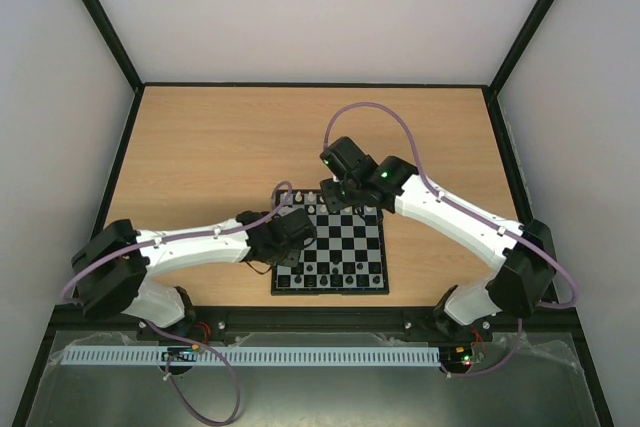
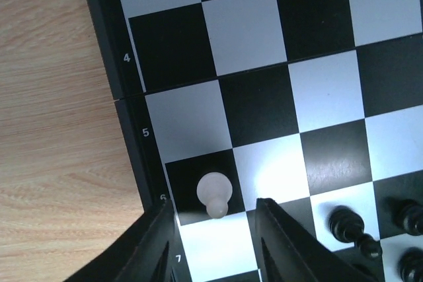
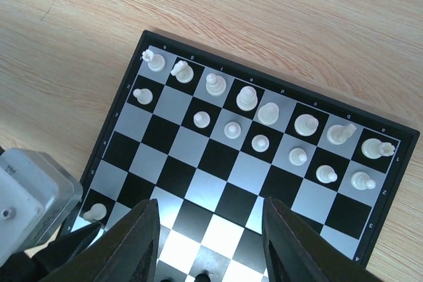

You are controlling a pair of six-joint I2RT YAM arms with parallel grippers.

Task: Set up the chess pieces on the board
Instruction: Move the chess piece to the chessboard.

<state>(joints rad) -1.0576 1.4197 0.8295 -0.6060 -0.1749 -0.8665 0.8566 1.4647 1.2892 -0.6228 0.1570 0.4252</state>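
The board (image 3: 198,163) lies on the table (image 3: 277,4) and looks nearly dressed. The cream pieces (image 3: 246,98) fill two rows across the upper part of the right wrist view, with one gap near the left end of the pawn row. A stray cream pawn (image 2: 213,193) stands on a dark square near the black pieces (image 2: 347,226). The left fingers (image 2: 155,246) stand apart on either side of it, not touching. The right fingers (image 3: 142,242) hang open and empty. I'd judge that pawn is about all that's left to place.

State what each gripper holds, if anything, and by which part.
Nothing is held: the left gripper stands open around a cream-white pawn without touching it; the right gripper is empty.
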